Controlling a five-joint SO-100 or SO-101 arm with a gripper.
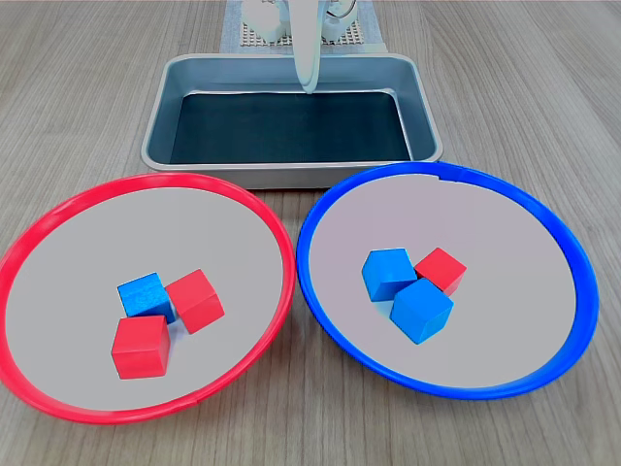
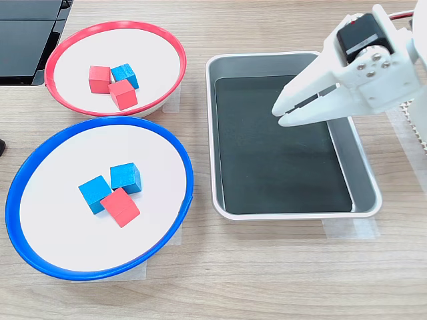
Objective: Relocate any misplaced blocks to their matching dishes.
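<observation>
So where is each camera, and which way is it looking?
First exterior view: sits raised at the table's front, opposite the robot, looking across the red-rimmed round dish and the blue-rimmed round dish to the rectangular grey metal tray; only a thin white edge of the pincer shows.
Second exterior view: looks almost straight down from above; the white pincer hangs over the tray, nearly closed and empty.
Both exterior views share the two dishes, six cubes and tray.
</observation>
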